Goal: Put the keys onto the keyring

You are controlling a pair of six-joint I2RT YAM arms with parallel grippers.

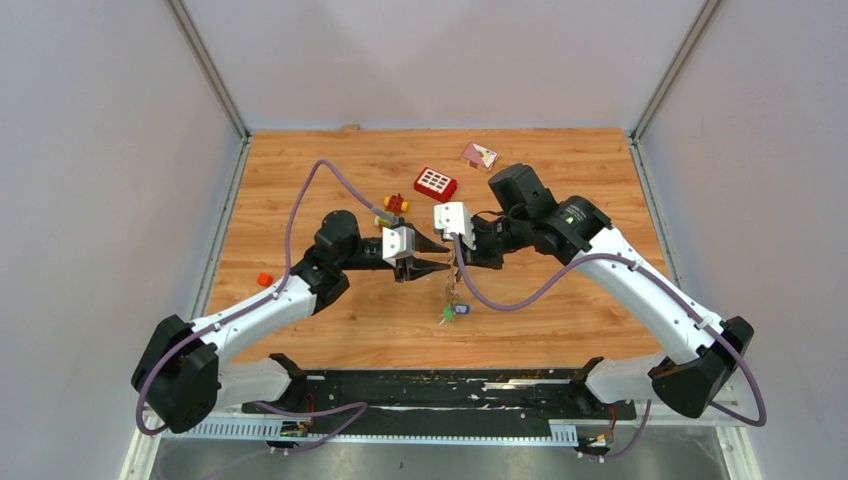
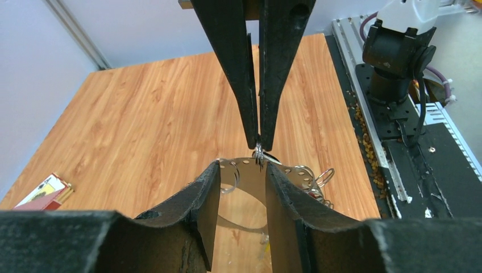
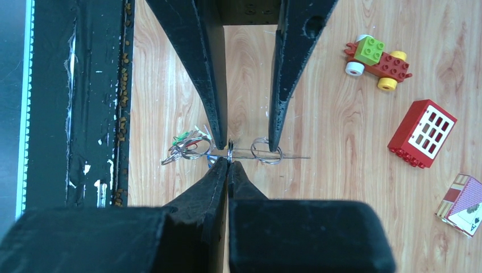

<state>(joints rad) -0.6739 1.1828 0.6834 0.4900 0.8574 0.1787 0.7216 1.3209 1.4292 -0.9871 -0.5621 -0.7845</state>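
The keyring [image 2: 293, 169], a thin grey metal hoop, hangs in the air above the table. My right gripper [image 3: 229, 163] is shut on a small split ring at its rim and shows in the left wrist view as right gripper [image 2: 258, 147], coming down from the top. My left gripper [image 2: 242, 166] faces it, open, one finger on each side of that small ring, in front of the hoop. Another small split ring [image 3: 266, 152] sits on the hoop by one left finger [image 3: 277, 136]. Several keys [image 1: 452, 308] with green and blue tags dangle from the hoop, seen bunched in the right wrist view as keys [image 3: 183, 149].
A red brick with white squares [image 1: 436, 183], a red-yellow-green block toy [image 1: 396, 205] and a card box [image 1: 479, 155] lie at the back. A small red cube [image 1: 264, 279] sits at the left. The black base strip [image 1: 440, 385] runs along the near edge.
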